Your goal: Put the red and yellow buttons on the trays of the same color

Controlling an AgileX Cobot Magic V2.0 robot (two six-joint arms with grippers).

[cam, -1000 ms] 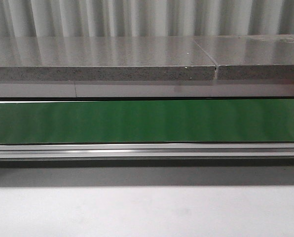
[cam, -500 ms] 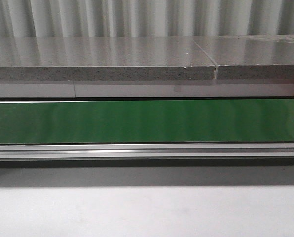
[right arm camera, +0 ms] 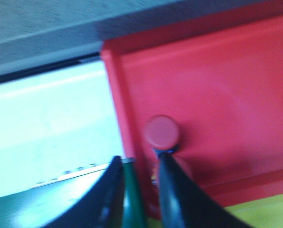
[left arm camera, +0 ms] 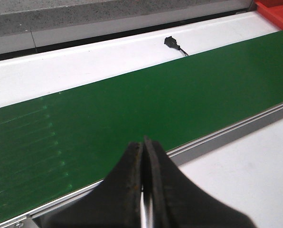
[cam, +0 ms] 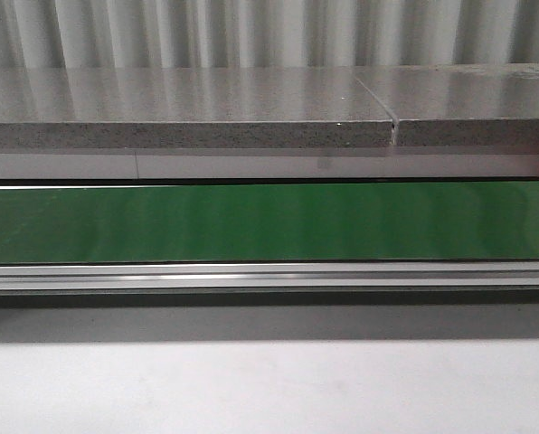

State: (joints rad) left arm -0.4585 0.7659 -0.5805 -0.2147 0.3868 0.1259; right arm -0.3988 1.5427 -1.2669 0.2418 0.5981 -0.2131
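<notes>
- My right hand (right arm camera: 140, 190) hangs slightly spread, empty, above the red tray (right arm camera: 236, 80); a red button (right arm camera: 162, 131) lies near the centre of its view.
- My left hand (left arm camera: 145, 190) is pressed together over the green belt (left arm camera: 132, 109).

Colours: green belt, red tray and button, grey speckled stone.

The flat green conveyor belt (cam: 269, 221) is uniform with faint pale streaks; the speckled grey stone slab (cam: 188, 134) lies above it in frame. The round red plastic button (right arm camera: 162, 131) matches the red plastic tray (right arm camera: 217, 80); black gripper fingers (right arm camera: 177, 199).
</notes>
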